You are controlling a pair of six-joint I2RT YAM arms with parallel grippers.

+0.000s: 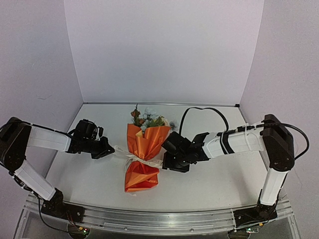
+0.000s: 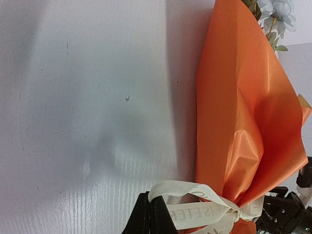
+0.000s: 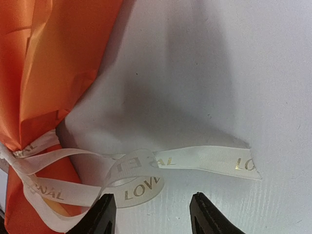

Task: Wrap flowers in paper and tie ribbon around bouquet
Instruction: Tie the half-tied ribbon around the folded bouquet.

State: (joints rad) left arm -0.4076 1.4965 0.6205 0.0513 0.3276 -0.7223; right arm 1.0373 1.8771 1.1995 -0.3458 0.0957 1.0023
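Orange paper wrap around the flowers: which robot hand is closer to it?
The right hand. It hovers open just beside the orange paper wrap, above the white printed ribbon. The left hand sits farther out on the opposite side, shut on the ribbon's other end.

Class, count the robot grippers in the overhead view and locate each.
2: left gripper left of the bouquet, shut on the ribbon; right gripper right of it, open.

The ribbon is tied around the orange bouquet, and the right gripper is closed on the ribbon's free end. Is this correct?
Not quite: the ribbon is tied around the bouquet, but the right gripper is open, and the free end lies loose beyond it. The right wrist view shows this.
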